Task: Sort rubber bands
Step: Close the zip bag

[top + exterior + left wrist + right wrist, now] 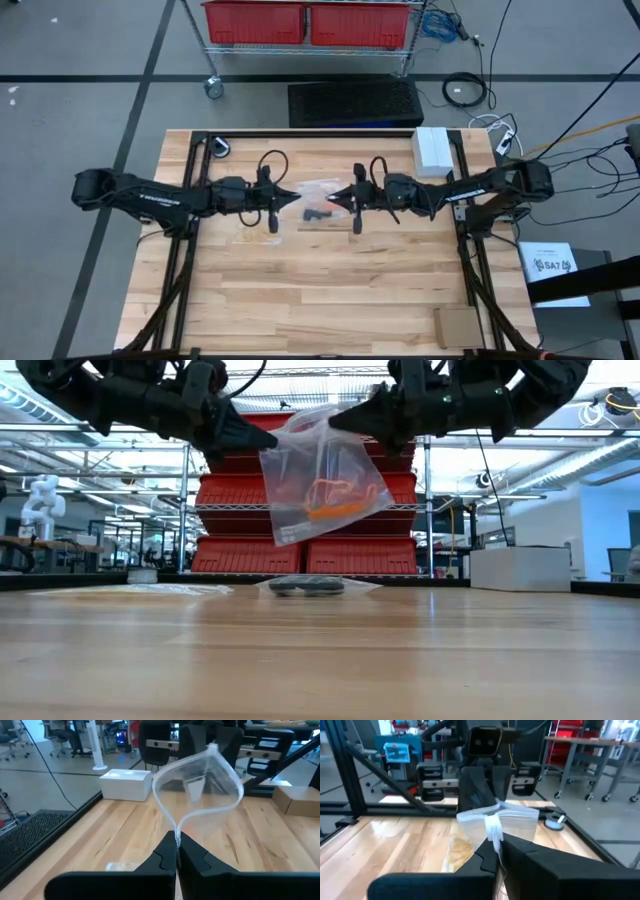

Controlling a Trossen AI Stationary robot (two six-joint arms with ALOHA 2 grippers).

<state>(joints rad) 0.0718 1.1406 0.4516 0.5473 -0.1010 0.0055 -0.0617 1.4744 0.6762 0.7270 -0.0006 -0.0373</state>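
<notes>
We pinch the clear plastic bag [322, 475] between left gripper [262, 442] and right gripper [340, 422], both clamped on its rim, lifting the orange rubber bands [335, 500] inside (black ones [306, 587] lie below on the wooden table [320, 660]).

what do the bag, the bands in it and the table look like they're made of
Bag: thin clear plastic film; shelves show through, wrinkles glint.
Orange bands: probably rubber; thin limp matte loops.
Table: pale wood strips with visible grain, smooth, slight sheen.

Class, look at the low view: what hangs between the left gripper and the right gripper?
A clear plastic bag holding orange rubber bands hangs between the left gripper and right gripper, each pinching an upper edge.
</notes>
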